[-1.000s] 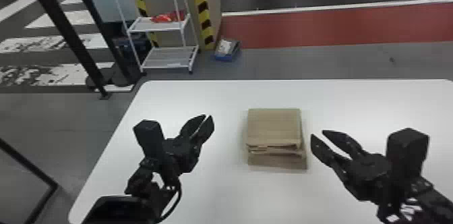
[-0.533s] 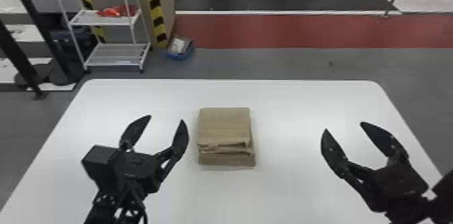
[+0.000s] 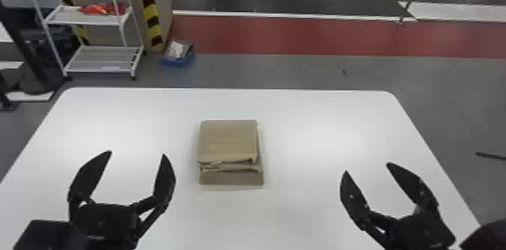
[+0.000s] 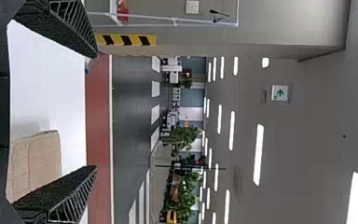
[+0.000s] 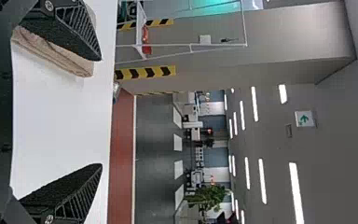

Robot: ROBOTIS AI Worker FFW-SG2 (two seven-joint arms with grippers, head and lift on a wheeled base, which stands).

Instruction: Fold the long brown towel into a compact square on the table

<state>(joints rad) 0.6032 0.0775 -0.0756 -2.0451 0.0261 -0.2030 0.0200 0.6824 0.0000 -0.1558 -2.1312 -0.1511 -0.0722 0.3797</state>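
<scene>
Large industrial-style hall | hazard tape (image 3: 150, 12) | red floor lane (image 3: 301, 36) | white rack (image 3: 101, 60) | arrow sign (image 4: 280, 93) | ceiling lights (image 4: 258, 154)

the brown towel (image 3: 227, 142) lies folded — roughly square.

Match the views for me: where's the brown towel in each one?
Head view: the brown towel lies folded on the white table, between the two pincers, nearer the left pincer.
Left wrist view: brown towel on the table, partly behind one finger of the left pincer.
Right wrist view: brown towel, partly behind one finger of the right pincer.
Shared landmark: the red floor strip beyond the table.
</scene>
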